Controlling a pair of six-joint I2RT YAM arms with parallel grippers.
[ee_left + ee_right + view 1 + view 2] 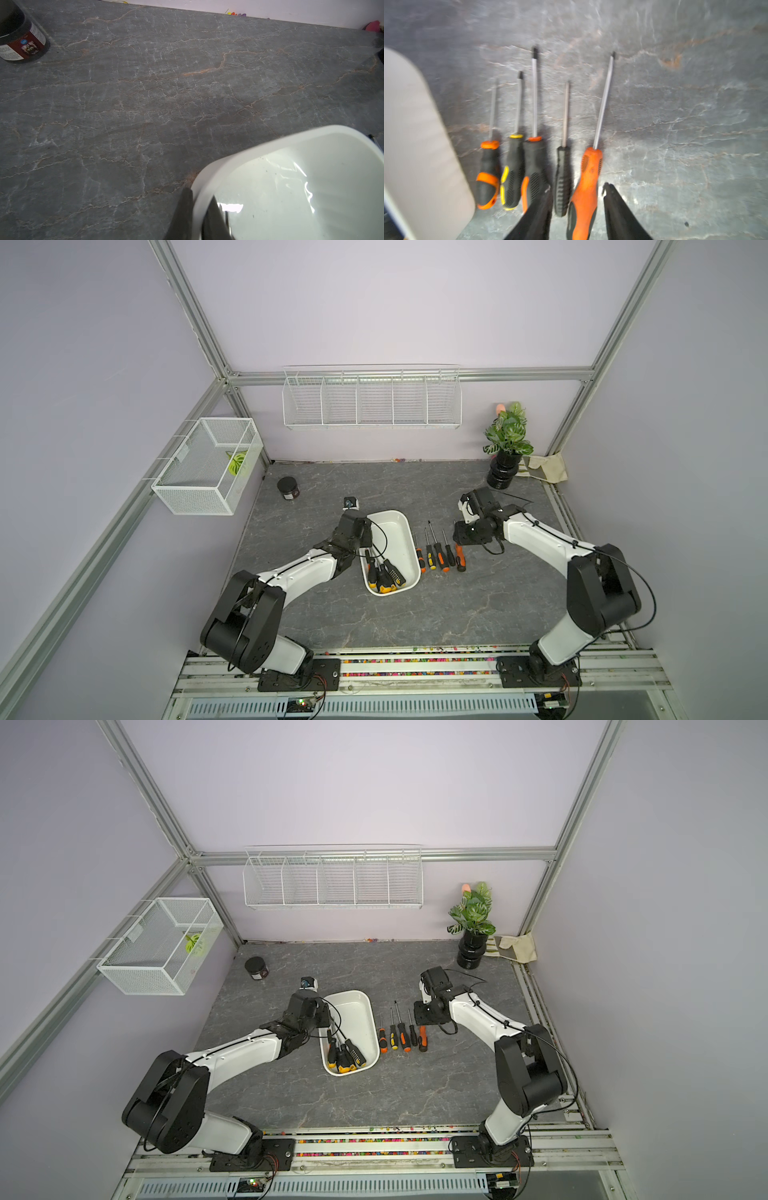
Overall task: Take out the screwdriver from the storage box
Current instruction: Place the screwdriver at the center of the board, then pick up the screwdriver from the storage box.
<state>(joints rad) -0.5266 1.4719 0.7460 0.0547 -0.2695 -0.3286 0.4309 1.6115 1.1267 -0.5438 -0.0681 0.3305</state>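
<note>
My left claw (199,195) is squeezing shut on the left long wall of the shallow white plastic tub (394,533). One black finger (182,214) is sitting outside the wall and the other is sitting inside.

My right claw (578,186) is hanging open, low over the grey stone-look desk (415,614). Its two black fingers are standing apart. The screwdriver with the orange handle (591,164) is lying between them. I am seeing a gap between that handle and one finger, so the claw is not pinching it.

That orange one is lying flat on the desk, out of the tub. It is sitting at the right end of a row of five screwdrivers (440,553), the end farthest from the tub's right wall. Next to it is a thin all-black screwdriver (562,180). All five handles are pointing toward me and the metal tips are pointing away. The orange one is leaning a little out of line.

Inside the tub, a bunch of black screwdrivers with yellow and orange marks (384,574) is lying piled at the near end.

Farther out, a dark round jar with a label (288,488) is standing on the desk to the left. A green plant in a black pot (509,443) is standing in the far right corner. A white wire-mesh basket (208,466) is hanging on the left wall, and a long white wire rack (372,400) is hanging on the back wall.
</note>
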